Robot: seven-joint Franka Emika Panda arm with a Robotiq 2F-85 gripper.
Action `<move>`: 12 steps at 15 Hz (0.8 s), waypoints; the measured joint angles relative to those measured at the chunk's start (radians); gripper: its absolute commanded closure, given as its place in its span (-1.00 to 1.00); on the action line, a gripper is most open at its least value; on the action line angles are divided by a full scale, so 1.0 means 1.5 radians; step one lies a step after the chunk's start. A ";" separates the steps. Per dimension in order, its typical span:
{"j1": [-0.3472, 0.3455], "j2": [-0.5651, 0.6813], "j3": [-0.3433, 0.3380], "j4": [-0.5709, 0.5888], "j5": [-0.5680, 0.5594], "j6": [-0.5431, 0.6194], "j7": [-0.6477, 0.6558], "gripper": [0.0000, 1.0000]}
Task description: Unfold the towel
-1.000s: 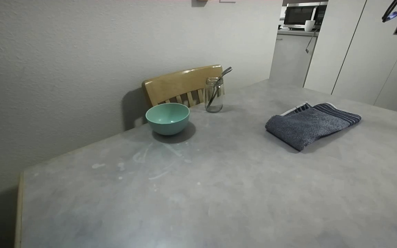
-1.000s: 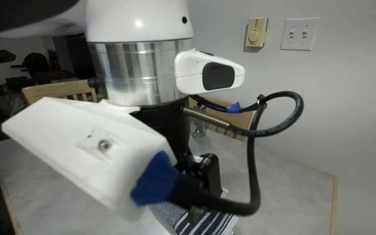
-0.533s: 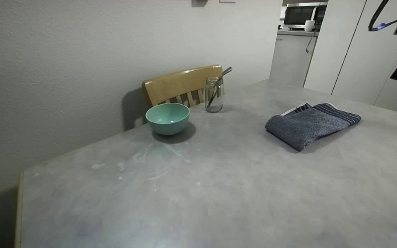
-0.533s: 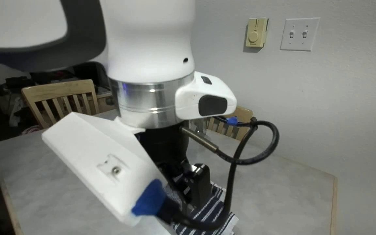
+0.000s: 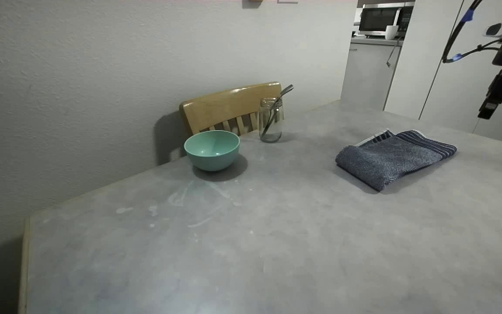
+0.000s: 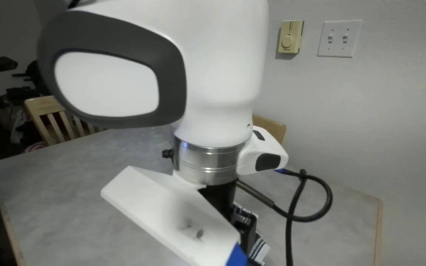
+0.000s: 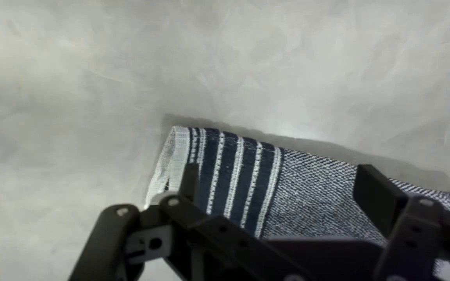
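The towel (image 5: 395, 157) is a slate blue-grey cloth, folded on the table, with dark bands and white stripes at an end. In an exterior view its striped end (image 6: 260, 246) shows only partly, mostly hidden behind the arm. In the wrist view the towel (image 7: 311, 187) lies beyond the jaws, stripes on the left and plain weave on the right. My gripper (image 7: 277, 168) is open and empty, its fingers wide apart over the towel in that view. In an exterior view the gripper (image 5: 486, 114) hangs above the table, right of the towel and apart from it.
A teal bowl (image 5: 211, 150) and a glass jar (image 5: 271, 122) with utensils stand near the table's wall side. A wooden chair (image 5: 231, 104) stands behind them. The grey table (image 5: 251, 244) meets the wall (image 5: 103, 87) along that side. A cable loop (image 6: 316, 218) hangs off the wrist.
My arm has come lower; in an exterior view the gripper has come into view from the right edge, moving left and down. The towel has not moved.
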 measured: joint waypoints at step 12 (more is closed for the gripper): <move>-0.017 0.032 0.028 0.038 0.009 -0.012 0.005 -1.00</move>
